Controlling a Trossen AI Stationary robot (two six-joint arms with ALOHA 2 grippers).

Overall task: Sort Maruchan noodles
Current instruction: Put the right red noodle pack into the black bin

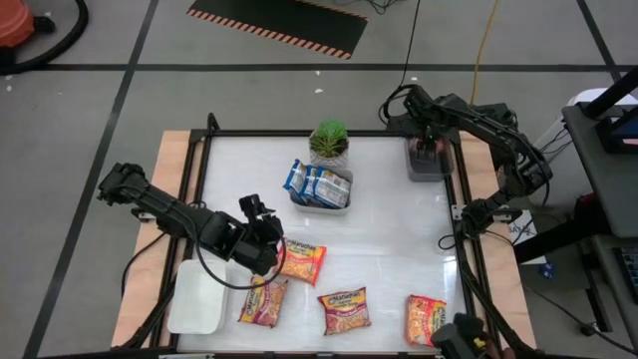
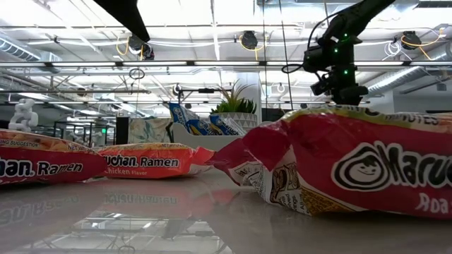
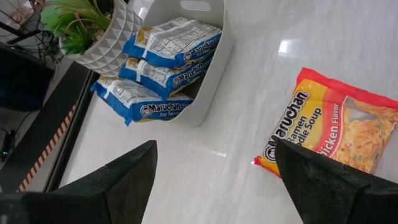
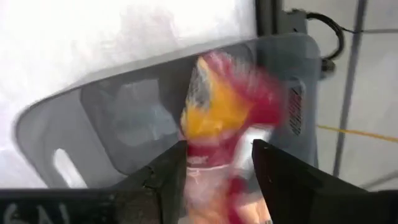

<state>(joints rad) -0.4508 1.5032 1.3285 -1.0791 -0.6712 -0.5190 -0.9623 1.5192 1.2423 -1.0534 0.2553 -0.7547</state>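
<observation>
My left gripper (image 1: 261,235) (image 3: 214,180) is open above the table, just left of an orange chicken packet (image 1: 302,261) (image 3: 329,134) lying flat. Blue-white packets (image 1: 317,182) (image 3: 171,40) are stacked in a white bin (image 3: 211,68), one sticking out over its rim (image 3: 140,102). My right gripper (image 1: 429,150) (image 4: 217,171) hovers over a grey tray (image 4: 112,124) at the far right corner, its fingers on either side of a blurred pink-red packet (image 4: 224,118). Three more packets lie near the front edge: pink-red, pink-red, orange (image 1: 344,309). My right gripper points down from above, with its two fingers (image 4: 168,174) standing either side of the pink-red packet's near end (image 4: 214,158). The packet is blurred, and I cannot tell whether the fingers touch it. It hangs below them over the grey tray's floor.
A potted plant (image 1: 329,142) stands behind the white bin. A white tray (image 1: 196,296) sits at the near left corner. Bare table lies between the bin and the grey tray. A black frame (image 1: 459,229) runs along the table's edges.
</observation>
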